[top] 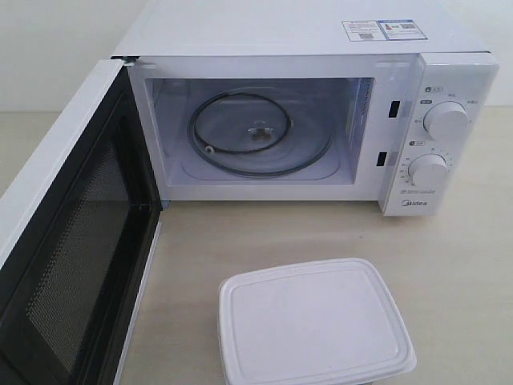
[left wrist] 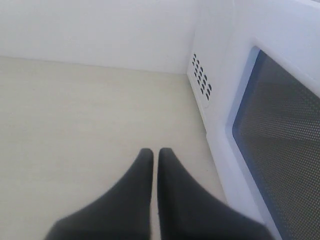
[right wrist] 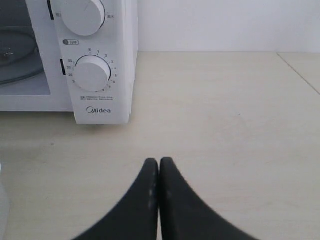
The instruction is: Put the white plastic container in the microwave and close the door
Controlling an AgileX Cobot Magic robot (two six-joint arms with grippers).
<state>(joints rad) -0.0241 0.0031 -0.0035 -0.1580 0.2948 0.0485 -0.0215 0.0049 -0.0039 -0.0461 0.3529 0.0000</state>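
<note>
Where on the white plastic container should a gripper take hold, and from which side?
The white plastic container lies flat, lidded, with no handle on top, so probably grip its right short edge under the rim, coming from the right with the right gripper.

The exterior view looks down from the front, close, into the open microwave [top: 264, 28], with the door [top: 72, 241] at its left edge. The left wrist view sits low over the table [left wrist: 75, 125], facing past the left gripper [left wrist: 155, 152] along the door's outer face. The right wrist view, also low, faces past the right gripper [right wrist: 159, 162] at the knobs [right wrist: 92, 73], shared with the exterior view.
</note>
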